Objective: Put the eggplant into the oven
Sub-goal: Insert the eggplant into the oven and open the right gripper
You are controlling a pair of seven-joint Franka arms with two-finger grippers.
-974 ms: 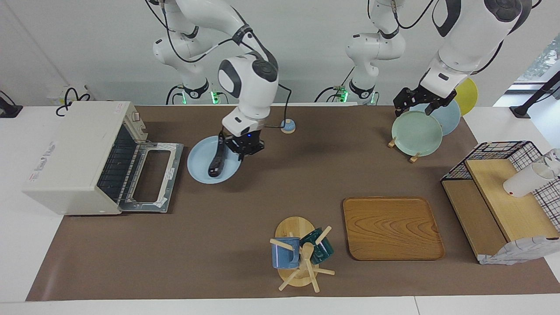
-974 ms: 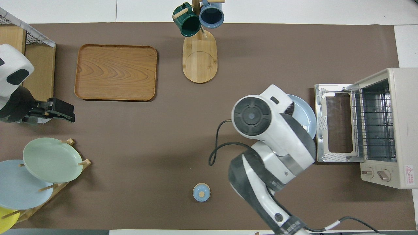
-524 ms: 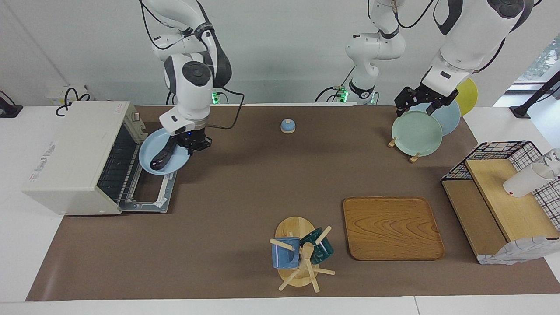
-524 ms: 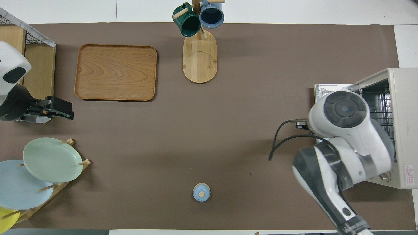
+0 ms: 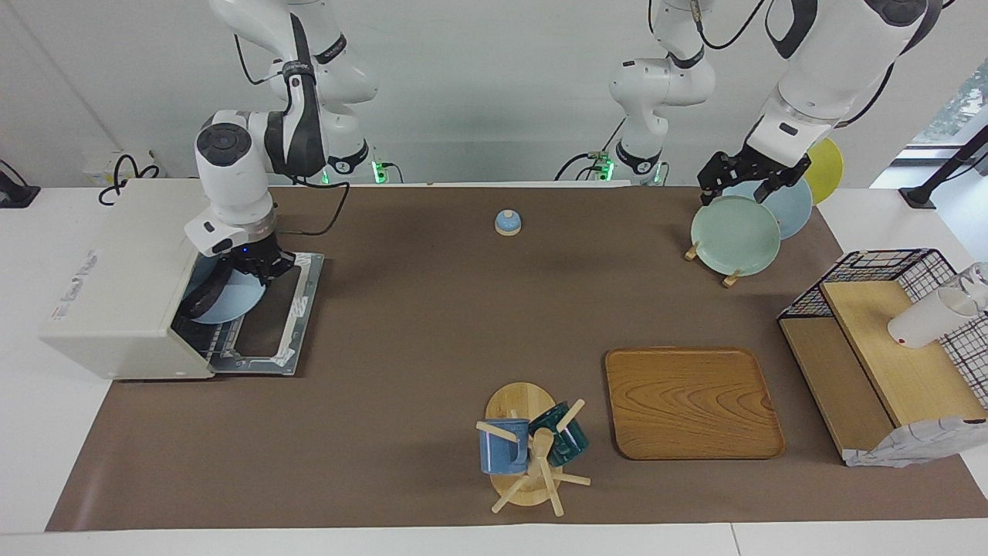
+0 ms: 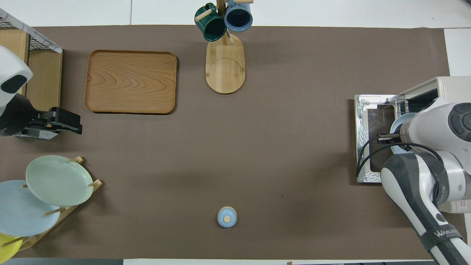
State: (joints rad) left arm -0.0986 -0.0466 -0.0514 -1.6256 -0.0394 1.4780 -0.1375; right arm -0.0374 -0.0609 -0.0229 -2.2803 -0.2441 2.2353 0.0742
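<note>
The off-white oven (image 5: 116, 270) stands at the right arm's end of the table with its door (image 5: 274, 309) folded down flat. My right gripper (image 5: 258, 266) is shut on the rim of a light blue plate (image 5: 231, 301) and holds it tilted in the oven's mouth, over the door's hinge. The dark eggplant (image 5: 202, 300) lies on the plate's lower edge, just inside the opening. In the overhead view the right arm covers most of the plate (image 6: 398, 124), the oven (image 6: 447, 86) and all of the eggplant. My left gripper (image 5: 742, 179) waits high up between the plate rack and the wire shelf.
A rack holds a green plate (image 5: 735, 234), a blue one and a yellow one. A small blue knobbed lid (image 5: 507, 222) sits near the robots. A wooden tray (image 5: 691, 401), a mug tree (image 5: 525, 448) with two mugs, and a wire shelf (image 5: 888, 340) with a white cup are farther out.
My right gripper has carried the blue plate with the eggplant from the mat beside the oven door up and into the oven's mouth. The left arm has barely moved.
</note>
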